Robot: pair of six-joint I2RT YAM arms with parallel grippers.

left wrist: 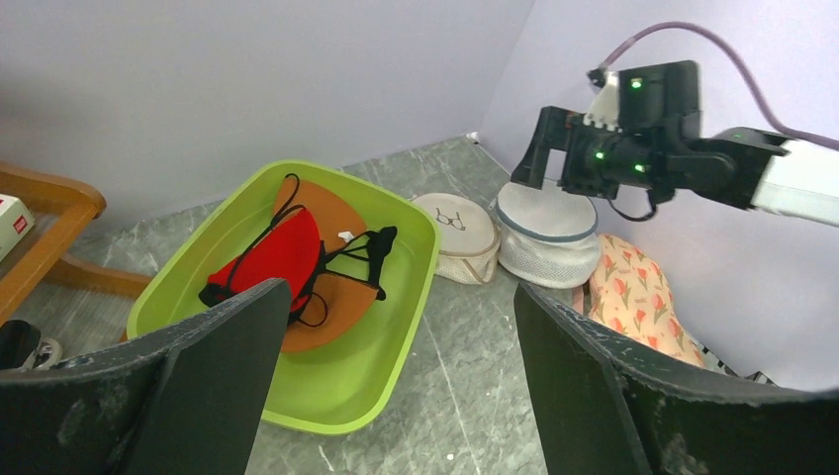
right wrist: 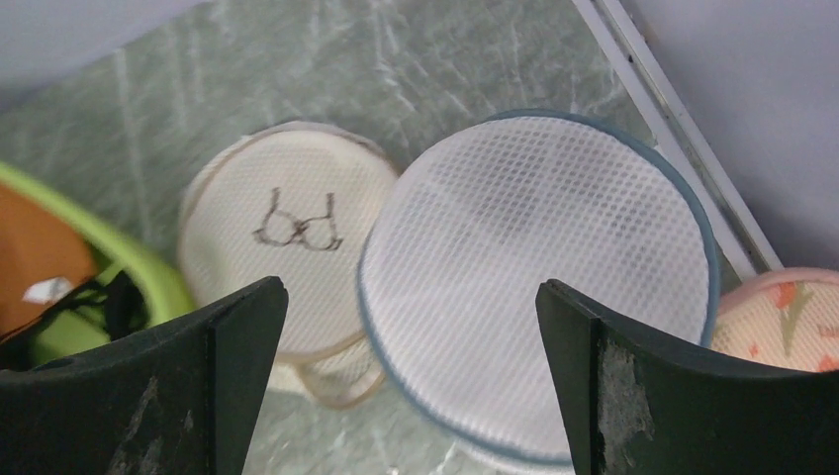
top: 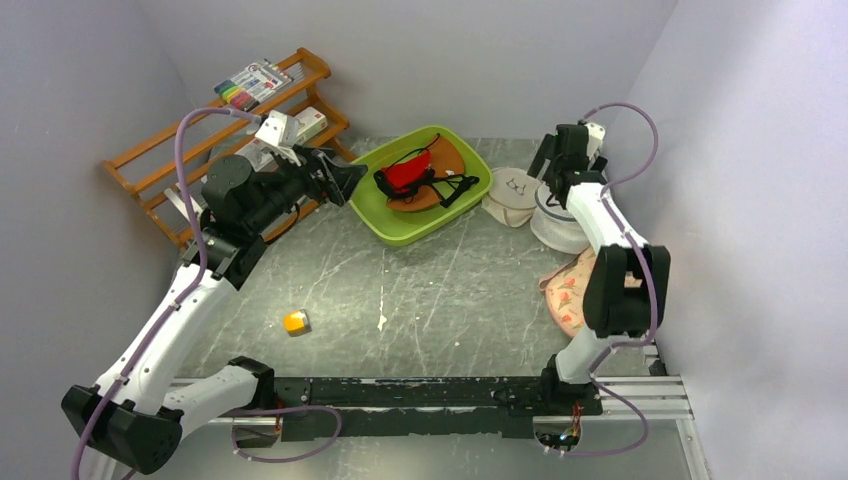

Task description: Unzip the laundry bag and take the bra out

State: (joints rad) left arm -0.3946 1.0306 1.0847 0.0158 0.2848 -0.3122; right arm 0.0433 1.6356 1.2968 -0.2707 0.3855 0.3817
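Observation:
The laundry bag (top: 553,228) is a round white mesh case with a dark zipper rim, zipped shut, at the back right by the wall. It also shows in the left wrist view (left wrist: 546,236) and fills the right wrist view (right wrist: 539,267). My right gripper (right wrist: 411,289) is open and empty and hovers just above the bag, also seen from the top (top: 548,165). My left gripper (left wrist: 401,289) is open and empty. It hangs in the air left of the green tray (top: 345,180). The bra is hidden.
A green tray (top: 395,225) holds a red garment with black straps (top: 405,172) on an orange piece. A cream pouch with a glasses print (top: 512,192) touches the bag's left side. A peach floral pouch (top: 570,290) lies nearer. A wooden rack (top: 150,160) stands back left. A small yellow block (top: 296,322) lies at the front left of the table.

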